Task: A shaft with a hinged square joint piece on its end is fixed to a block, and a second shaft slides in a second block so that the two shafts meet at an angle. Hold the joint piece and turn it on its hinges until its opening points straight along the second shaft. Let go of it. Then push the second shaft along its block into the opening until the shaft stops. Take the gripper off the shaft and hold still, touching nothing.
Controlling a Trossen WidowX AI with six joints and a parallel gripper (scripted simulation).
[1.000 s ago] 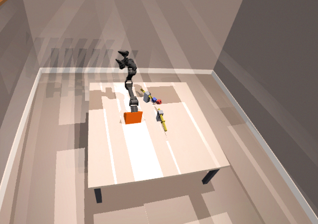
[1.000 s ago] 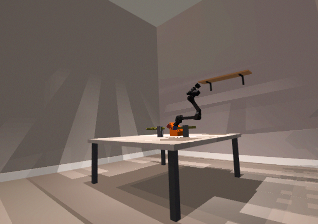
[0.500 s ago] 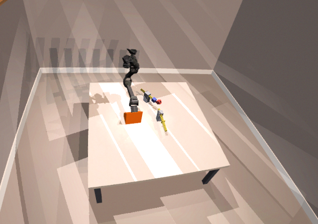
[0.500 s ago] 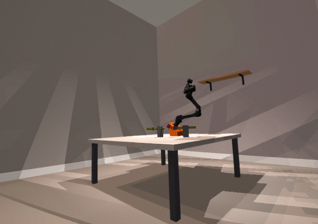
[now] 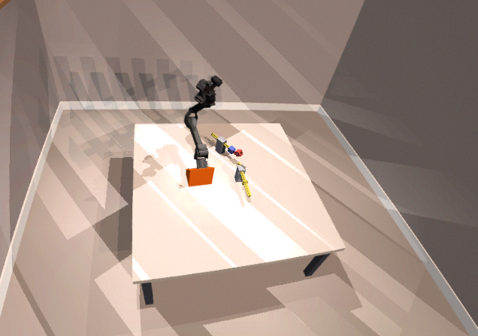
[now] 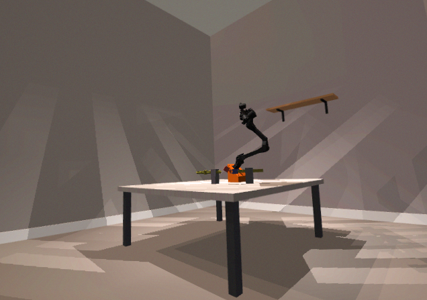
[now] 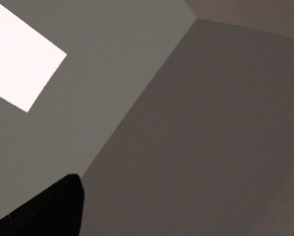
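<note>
The first yellow shaft [image 5: 213,135] [image 6: 258,170] runs through a grey block [image 5: 220,146] [image 6: 249,175]. Its joint end has a blue part [image 5: 231,149] [image 6: 235,171] and a red square piece [image 5: 239,152] [image 6: 226,168], tilted in the exterior view; its opening is too small to make out. The second yellow shaft [image 5: 247,189] [image 6: 201,172] passes through another grey block [image 5: 240,173] [image 6: 215,176], its near end apart from the red piece. My gripper [image 7: 194,170] is open and empty, raised high above both shafts, touching nothing.
The arm stands on an orange base [image 5: 200,177] [image 6: 236,177] beside the blocks on the table [image 5: 173,246] [image 6: 165,187]. A wooden shelf [image 6: 303,103] hangs on the wall. The wrist view shows only my gripper fingers, walls, ceiling and a bright panel [image 7: 21,56].
</note>
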